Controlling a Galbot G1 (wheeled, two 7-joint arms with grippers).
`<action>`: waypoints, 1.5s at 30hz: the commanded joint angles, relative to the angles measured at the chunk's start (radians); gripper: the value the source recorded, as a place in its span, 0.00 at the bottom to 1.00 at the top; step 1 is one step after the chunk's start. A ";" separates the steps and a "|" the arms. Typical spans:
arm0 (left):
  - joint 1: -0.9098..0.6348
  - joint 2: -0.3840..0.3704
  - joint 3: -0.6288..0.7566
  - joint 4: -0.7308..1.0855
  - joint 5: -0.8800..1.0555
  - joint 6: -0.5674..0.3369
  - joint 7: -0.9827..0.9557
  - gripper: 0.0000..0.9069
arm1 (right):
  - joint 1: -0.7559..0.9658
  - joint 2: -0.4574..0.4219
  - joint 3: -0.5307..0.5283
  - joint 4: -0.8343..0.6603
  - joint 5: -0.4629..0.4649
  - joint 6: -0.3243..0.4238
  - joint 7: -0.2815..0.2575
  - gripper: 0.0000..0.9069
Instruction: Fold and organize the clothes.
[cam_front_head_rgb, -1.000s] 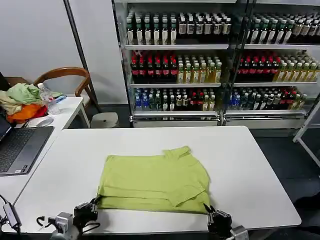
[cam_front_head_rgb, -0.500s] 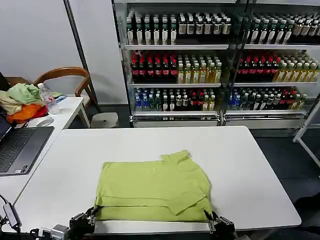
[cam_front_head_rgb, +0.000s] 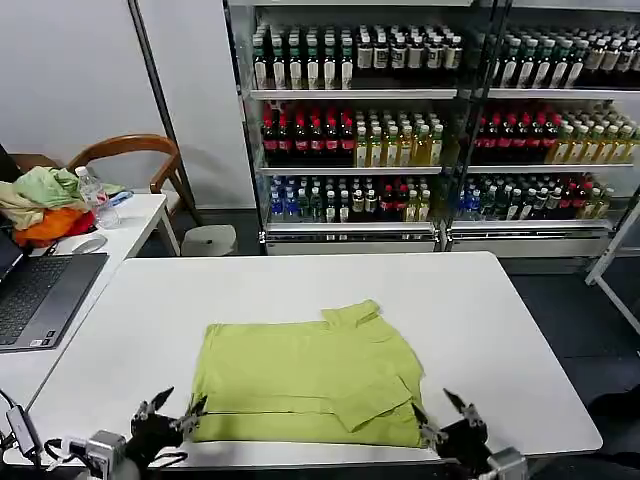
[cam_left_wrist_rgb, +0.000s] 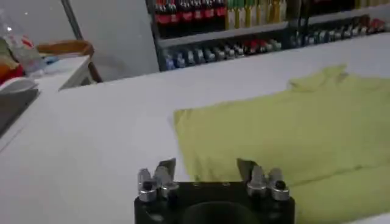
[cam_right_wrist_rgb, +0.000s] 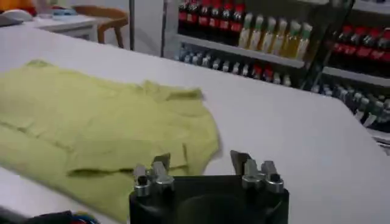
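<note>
The lime yellow-green T-shirt (cam_front_head_rgb: 310, 378) lies folded flat on the white table (cam_front_head_rgb: 480, 310), with a sleeve flap on top at its right and its near hem close to the front edge. My left gripper (cam_front_head_rgb: 172, 411) sits open just off the shirt's near left corner, holding nothing. My right gripper (cam_front_head_rgb: 444, 417) sits open just off the near right corner, also holding nothing. In the left wrist view the shirt (cam_left_wrist_rgb: 292, 125) spreads ahead of the open left gripper (cam_left_wrist_rgb: 205, 165). In the right wrist view the shirt (cam_right_wrist_rgb: 103, 128) lies ahead of the open right gripper (cam_right_wrist_rgb: 200, 159).
A side table at the left carries a laptop (cam_front_head_rgb: 40, 295), a water bottle (cam_front_head_rgb: 95, 196) and a heap of pale green, beige and orange garments (cam_front_head_rgb: 42, 202). A wooden chair (cam_front_head_rgb: 130, 150) stands behind it. Shelves of drink bottles (cam_front_head_rgb: 400, 140) line the back.
Both grippers, shut on the shirt's near corners earlier, drew the shirt toward the front edge. Now they have opened, let go and drawn back slightly.
</note>
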 joint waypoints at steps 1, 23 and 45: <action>-0.276 0.017 0.078 0.166 -0.072 -0.016 0.005 1.00 | 0.424 0.014 -0.160 -0.189 0.139 -0.057 0.040 1.00; -0.695 0.041 0.373 0.624 -0.069 -0.075 0.082 1.00 | 0.926 0.275 -0.483 -0.708 0.194 -0.122 0.157 1.00; -0.742 0.008 0.380 0.718 -0.083 -0.096 0.087 1.00 | 0.929 0.359 -0.487 -0.839 0.188 -0.097 0.157 1.00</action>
